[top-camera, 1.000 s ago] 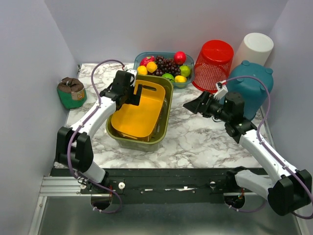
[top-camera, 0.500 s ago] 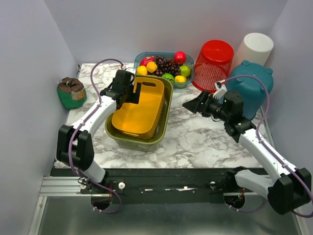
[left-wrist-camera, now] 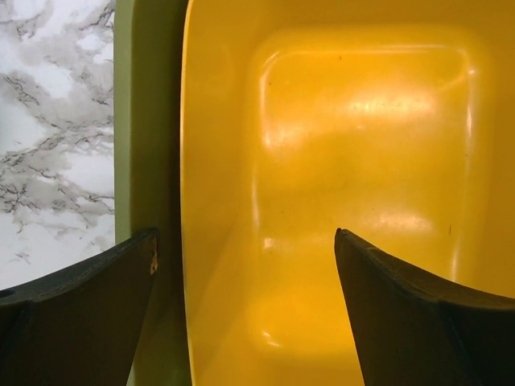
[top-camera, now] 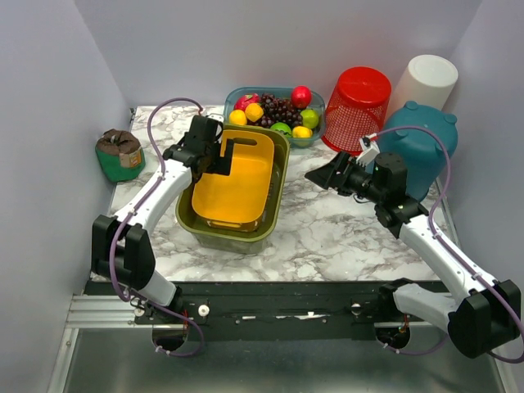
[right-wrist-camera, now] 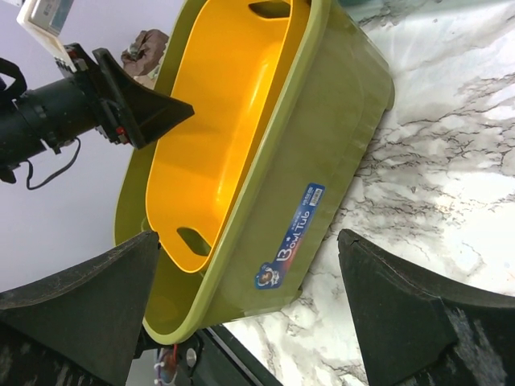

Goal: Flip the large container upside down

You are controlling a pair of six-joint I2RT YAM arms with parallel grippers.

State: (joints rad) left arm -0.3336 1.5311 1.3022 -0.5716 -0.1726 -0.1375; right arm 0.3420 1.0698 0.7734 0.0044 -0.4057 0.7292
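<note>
green tub: upright on tabletop, yellow tub nested inside
left claw: wide open astride yellow tub's left wall, empty
right claw: open, empty, nearby
risk: yellow one prob slides out mid-flip

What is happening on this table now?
A two-armed robot works at a green tub, upright, with a yellow tub nested inside. Its left gripper is open, one finger on each side of the yellow tub's wall. The right gripper is open, facing the green tub from the right, apart from it. Neither tub is turned yet.
</note>
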